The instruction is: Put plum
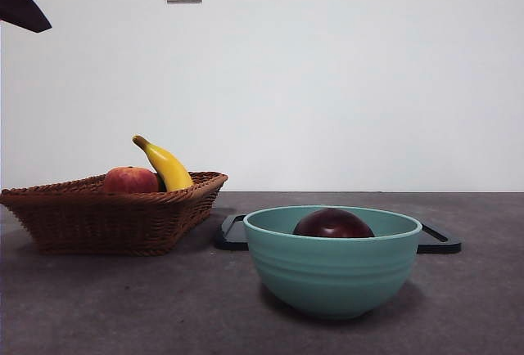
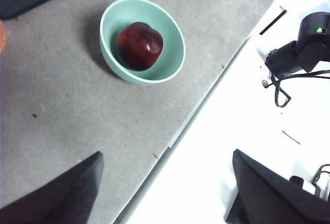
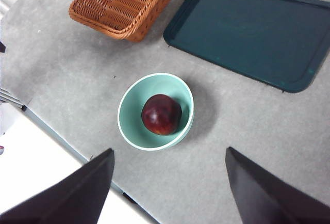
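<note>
The plum (image 3: 161, 114) sat in the bowl (image 3: 129, 126) on the bench (image 3: 247, 131). Both sets of fingers (image 2: 67, 193) (image 3: 72, 193) hung high above, spread wide, empty. It looked smooth, firm and slippery, best held around its middle.

the plum (image 2: 139, 45) sits in the teal bowl (image 2: 172, 64); left claw (image 2: 165, 190) spread wide.
</note>
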Available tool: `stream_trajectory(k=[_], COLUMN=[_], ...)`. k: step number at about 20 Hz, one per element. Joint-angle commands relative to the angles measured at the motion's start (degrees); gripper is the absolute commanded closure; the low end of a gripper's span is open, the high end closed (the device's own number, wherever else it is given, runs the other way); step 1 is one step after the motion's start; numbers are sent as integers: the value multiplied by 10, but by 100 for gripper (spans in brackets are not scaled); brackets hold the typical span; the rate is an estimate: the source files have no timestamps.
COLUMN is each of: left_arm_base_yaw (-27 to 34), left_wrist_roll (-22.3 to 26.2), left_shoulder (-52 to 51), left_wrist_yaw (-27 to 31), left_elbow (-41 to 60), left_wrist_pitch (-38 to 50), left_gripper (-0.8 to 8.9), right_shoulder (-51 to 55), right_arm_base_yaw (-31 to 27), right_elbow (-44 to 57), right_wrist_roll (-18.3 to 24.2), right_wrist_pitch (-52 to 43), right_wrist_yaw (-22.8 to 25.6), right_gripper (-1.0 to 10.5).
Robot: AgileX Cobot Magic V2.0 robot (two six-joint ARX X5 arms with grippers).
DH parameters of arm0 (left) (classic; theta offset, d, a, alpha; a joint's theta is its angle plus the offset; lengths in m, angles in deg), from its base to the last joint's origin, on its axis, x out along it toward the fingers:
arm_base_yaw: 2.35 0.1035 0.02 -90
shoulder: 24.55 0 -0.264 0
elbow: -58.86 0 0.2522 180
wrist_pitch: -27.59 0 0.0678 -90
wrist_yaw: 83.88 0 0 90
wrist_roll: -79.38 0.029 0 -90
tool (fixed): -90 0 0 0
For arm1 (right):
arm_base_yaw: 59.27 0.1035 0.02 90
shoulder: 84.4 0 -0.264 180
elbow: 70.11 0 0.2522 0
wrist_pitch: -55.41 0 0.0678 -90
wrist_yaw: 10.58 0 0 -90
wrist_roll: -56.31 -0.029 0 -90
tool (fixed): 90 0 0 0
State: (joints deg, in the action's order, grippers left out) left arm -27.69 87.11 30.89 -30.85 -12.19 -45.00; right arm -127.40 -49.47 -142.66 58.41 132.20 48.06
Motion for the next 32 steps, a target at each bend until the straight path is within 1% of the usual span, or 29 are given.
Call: stream_trajectory(k=[1,5,7,12,13,15,18,21,23,28,30,32], left_arm_base_yaw=[-2,-2,-2,-2,-2,-2,-2,-2,-2,-2,-2,-2], left_wrist_roll=[10,10,10,10,10,10,10,10,10,10,10,10], left_shoulder=[3,3,3,3,3,3,3,3,3,3,3,3], left_wrist_yaw=[-4,-4,-4,-4,-4,-4,-4,-4,-3,-4,-3,-4], left_elbow=[-7,-7,-7,-7,-7,-7,-7,-7,-7,-7,-7,-7], left_wrist_pitch=[4,6,7,7,7,11,12,12,12,12,12,12], left_gripper=[410,410,410,410,410,410,410,410,410,410,410,410], right_shoulder=[-4,-14,-30,-87,-104,-142,-199,-253,-285,-357,-381,-396], right_arm_base_yaw=[2,5,17,66,80,104,143,176,194,224,232,236], right_elbow=[-11,-2,22,96,105,112,112,112,112,112,112,112], right_wrist_roll=[-3,-21,-28,-90,-97,-102,-109,-112,-114,-122,-122,-122], right_wrist_pitch=[5,5,-5,-118,-140,-169,-214,-254,-278,-327,-343,-355], right_wrist_yaw=[-2,-2,-2,1,9,45,68,112,134,179,199,198], right_gripper=[605,605,605,606,605,606,606,609,632,634,698,741])
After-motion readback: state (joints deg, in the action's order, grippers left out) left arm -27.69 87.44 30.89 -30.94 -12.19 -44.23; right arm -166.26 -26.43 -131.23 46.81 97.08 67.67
